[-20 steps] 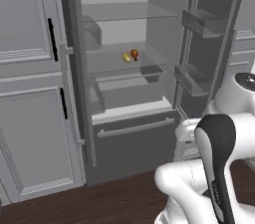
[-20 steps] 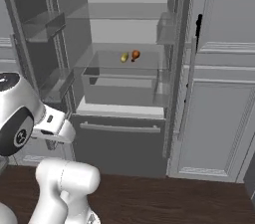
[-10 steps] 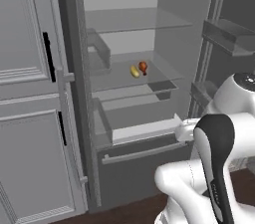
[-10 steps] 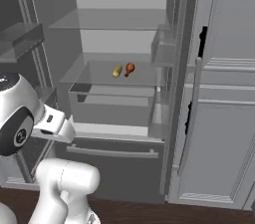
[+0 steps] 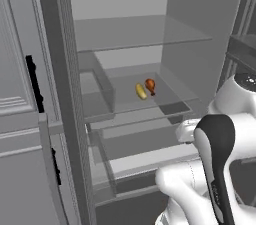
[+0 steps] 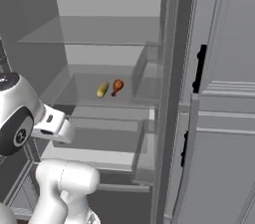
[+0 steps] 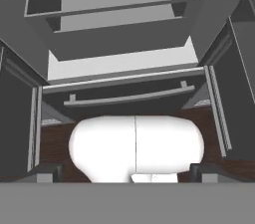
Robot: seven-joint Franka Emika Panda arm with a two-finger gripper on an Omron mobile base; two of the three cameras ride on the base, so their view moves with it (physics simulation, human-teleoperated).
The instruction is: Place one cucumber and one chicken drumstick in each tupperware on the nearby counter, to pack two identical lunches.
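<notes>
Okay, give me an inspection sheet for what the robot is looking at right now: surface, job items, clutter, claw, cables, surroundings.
Surface: open fridge; glass shelf in the middle, drawers below it.
Job's things: one yellowish piece and one orange-brown drumstick lie side by side on the shelf, near each other; contact cannot be told. Same pair in the right base view.
Clutter: nothing seen.
Claw: open, holding nothing; tips low, pointed down over the robot's own white base.
Cables: nothing seen.
Surroundings: grey panelled cabinets with black handles beside the fridge; dark wood floor.
</notes>
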